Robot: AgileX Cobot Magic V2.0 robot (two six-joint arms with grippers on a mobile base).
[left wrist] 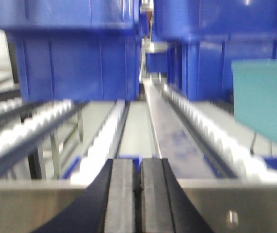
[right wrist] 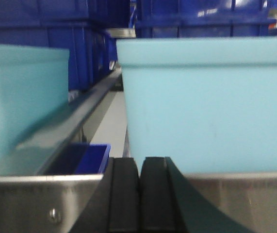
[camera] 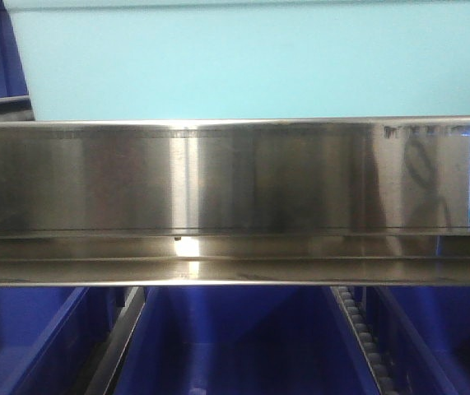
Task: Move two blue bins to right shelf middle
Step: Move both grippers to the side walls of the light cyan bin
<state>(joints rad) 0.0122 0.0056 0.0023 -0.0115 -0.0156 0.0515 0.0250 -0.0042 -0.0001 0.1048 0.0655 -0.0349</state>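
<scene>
One pale blue bin (camera: 251,62) fills the top of the front view, sitting on the shelf just behind a steel rail (camera: 235,177). In the right wrist view two pale blue bins show: one close ahead on the right (right wrist: 208,104) and one at the left edge (right wrist: 22,97). A corner of a pale blue bin (left wrist: 264,99) shows at the right of the left wrist view. My left gripper (left wrist: 138,182) is shut and empty, in front of the shelf rail. My right gripper (right wrist: 139,187) is shut and empty, just before the nearer bin.
Dark royal-blue bins stand at the back of the roller lanes (left wrist: 75,53) and behind the pale bins (right wrist: 196,19). More dark blue bins (camera: 235,346) sit on the level below the rail. White roller tracks (left wrist: 102,141) run into the shelf.
</scene>
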